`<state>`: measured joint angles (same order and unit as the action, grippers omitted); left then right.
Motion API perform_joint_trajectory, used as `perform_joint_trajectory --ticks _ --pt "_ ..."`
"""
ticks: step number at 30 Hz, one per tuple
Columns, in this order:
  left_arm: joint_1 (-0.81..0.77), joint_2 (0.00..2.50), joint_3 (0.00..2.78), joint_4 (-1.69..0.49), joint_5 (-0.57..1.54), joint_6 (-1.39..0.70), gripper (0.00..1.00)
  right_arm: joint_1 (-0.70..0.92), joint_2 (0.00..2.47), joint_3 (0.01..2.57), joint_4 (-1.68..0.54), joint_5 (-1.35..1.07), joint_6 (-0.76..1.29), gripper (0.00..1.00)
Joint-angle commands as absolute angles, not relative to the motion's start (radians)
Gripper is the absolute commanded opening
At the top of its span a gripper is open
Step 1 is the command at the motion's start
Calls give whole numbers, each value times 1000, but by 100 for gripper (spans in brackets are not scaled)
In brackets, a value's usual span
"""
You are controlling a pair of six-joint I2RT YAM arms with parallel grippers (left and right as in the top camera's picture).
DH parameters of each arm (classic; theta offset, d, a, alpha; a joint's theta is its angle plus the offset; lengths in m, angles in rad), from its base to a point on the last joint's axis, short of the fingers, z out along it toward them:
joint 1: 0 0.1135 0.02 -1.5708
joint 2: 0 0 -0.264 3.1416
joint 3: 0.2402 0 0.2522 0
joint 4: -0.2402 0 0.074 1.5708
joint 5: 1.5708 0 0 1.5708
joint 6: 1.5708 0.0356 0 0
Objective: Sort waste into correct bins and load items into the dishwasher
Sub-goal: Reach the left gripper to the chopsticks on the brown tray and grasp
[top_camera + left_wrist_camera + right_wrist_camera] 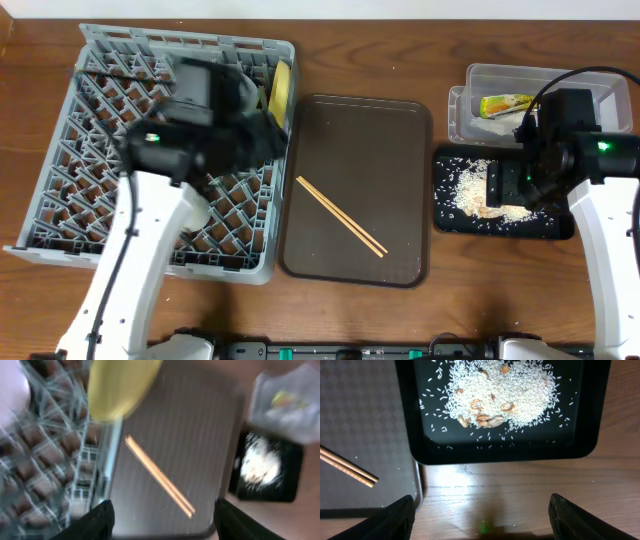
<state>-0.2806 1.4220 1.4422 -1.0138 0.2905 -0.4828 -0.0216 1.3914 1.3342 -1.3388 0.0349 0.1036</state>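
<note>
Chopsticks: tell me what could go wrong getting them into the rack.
1. The chopsticks lie flat, side by side, on the brown tray; a pinch may lift only one, or slip.
2. The rack has wide lattice openings, so thin sticks might drop through or tip out.
3. The right gripper hangs open near the black tray; a bump could spill rice over its low rim.

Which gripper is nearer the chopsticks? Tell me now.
Left. The left gripper hovers at the right edge of the rack, close to the chopsticks on the brown tray. The right gripper is over the black tray of rice, farther off.
</note>
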Motion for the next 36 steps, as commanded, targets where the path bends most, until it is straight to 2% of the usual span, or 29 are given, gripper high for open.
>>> perform_joint_trajectory --ticks 1,6,11,22,36 --pt "-390 1462 1394 -1026 167 -723 64 -40 1378 1350 -1339 44 119 83" --pt "-529 1526 1305 -959 152 -990 64 -40 1378 1350 -1340 44 119 83" --pt "-608 1621 1254 -899 93 -1133 64 -40 1378 1350 -1340 44 119 83" --pt "-695 1870 1251 -849 55 -1169 57 -40 1378 1350 -1339 44 119 84" --pt "-698 1929 1247 -830 55 -1177 57 -40 1378 1350 -1340 44 119 84"
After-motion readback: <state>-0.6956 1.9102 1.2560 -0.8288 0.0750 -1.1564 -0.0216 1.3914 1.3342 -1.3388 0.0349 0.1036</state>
